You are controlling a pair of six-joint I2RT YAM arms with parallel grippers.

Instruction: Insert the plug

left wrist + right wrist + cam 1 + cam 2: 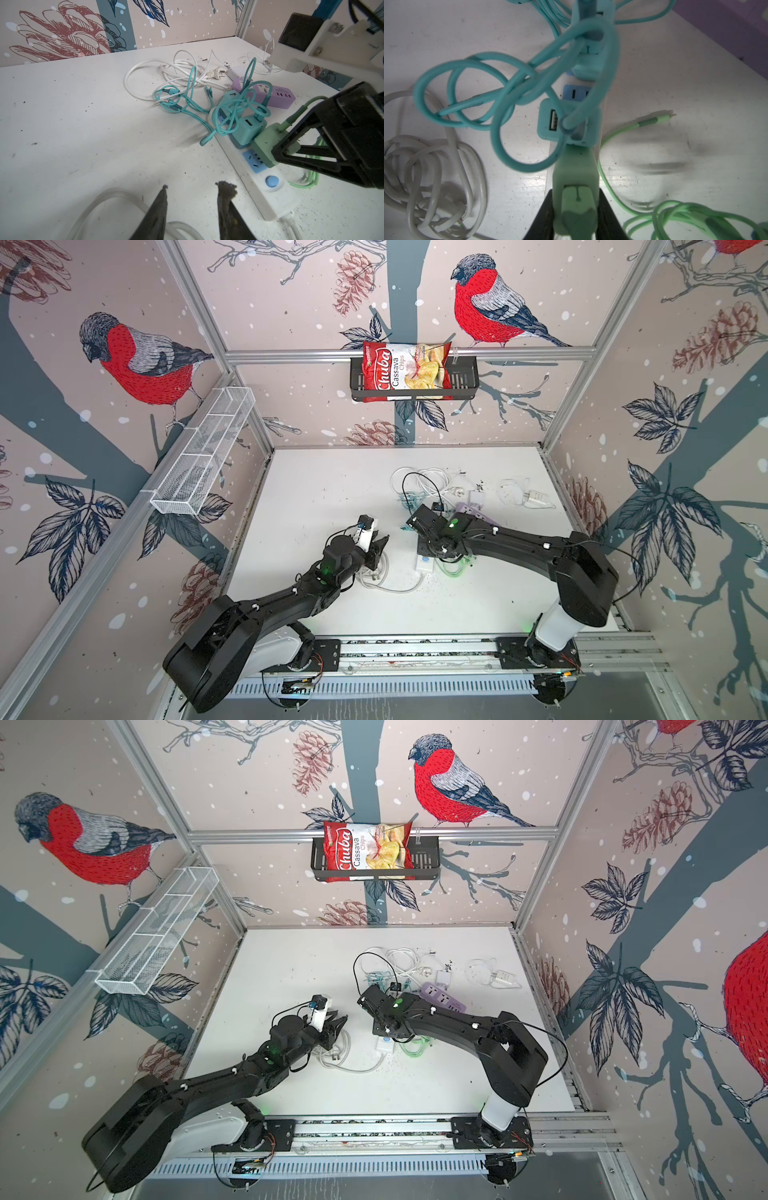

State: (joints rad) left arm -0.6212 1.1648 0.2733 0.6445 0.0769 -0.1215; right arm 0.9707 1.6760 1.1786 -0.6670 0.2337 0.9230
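The right gripper (575,195) is clamping the light-green charger plug (574,166) on the white power strip (268,199), the left gripper (195,186) hovering open beside it.

The green plug (574,170) in your right gripper (576,200) looks matt, smooth plastic; the white power strip (270,199) under it glossier, the table (83,124) scuffed.

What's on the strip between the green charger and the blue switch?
One blue socket panel of the white power strip, partly covered by the green charger; the left wrist view shows it.
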